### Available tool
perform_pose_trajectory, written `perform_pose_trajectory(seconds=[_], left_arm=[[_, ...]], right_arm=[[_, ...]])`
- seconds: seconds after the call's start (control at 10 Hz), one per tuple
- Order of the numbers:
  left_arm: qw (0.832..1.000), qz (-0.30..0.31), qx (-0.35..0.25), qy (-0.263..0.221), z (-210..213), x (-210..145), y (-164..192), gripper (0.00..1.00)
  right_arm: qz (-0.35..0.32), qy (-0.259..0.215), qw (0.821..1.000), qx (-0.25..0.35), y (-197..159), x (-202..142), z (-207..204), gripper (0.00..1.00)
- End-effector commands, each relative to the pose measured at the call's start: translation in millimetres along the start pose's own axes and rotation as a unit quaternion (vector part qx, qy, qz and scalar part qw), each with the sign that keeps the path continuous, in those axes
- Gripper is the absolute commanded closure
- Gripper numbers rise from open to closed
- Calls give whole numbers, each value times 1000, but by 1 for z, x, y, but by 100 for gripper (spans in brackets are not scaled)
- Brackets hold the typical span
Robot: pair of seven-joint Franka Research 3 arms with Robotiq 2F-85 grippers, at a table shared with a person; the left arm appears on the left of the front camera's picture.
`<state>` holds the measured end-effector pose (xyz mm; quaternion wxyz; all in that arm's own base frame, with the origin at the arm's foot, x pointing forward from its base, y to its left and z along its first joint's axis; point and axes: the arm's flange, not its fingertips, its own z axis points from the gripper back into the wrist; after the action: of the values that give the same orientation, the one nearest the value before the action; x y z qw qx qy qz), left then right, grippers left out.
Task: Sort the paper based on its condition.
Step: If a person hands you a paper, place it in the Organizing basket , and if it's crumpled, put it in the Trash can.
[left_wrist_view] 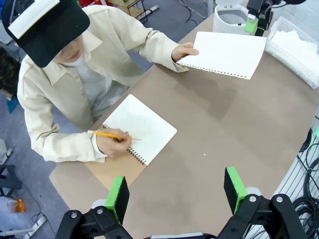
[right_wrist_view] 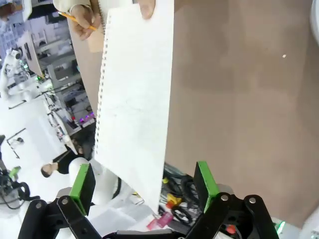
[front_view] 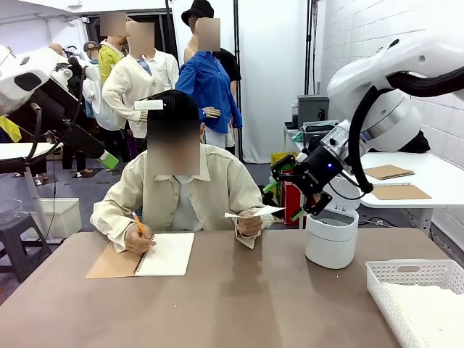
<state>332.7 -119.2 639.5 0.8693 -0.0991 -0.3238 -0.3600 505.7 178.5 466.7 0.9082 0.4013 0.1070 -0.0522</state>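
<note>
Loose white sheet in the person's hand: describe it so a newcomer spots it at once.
Start at the brown table, then the seated person's hand raised above it near the white cylindrical bin. That hand holds the flat white paper sheet with a perforated edge; unlike the open spiral-bound notebook, it is off the table.

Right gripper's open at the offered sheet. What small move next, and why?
Probably ease the right gripper forward over the sheet's free edge, then close. Its jaws stand open, the sheet looks flat, and the person's hand holds the opposite side out toward it.
</note>
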Motion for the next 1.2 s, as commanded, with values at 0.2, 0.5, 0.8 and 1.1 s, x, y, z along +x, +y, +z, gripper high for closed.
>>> perform_pose_trajectory(seconds=[0.2, 0.5, 0.8, 1.1], left_arm=[[1000, 3, -3, -1, 0, -1, 1, 0], [1000, 3, -3, -1, 0, -1, 1, 0], [1000, 3, -3, -1, 0, -1, 1, 0], [1000, 3, -3, -1, 0, -1, 1, 0]], right_arm=[[-84, 8, 993, 79, -14, 37, -24, 0], [-104, 25, 986, 127, -35, 49, -37, 0], [-57, 48, 985, 153, -41, 54, -39, 0], [-91, 36, 985, 139, -42, 47, -39, 20]])
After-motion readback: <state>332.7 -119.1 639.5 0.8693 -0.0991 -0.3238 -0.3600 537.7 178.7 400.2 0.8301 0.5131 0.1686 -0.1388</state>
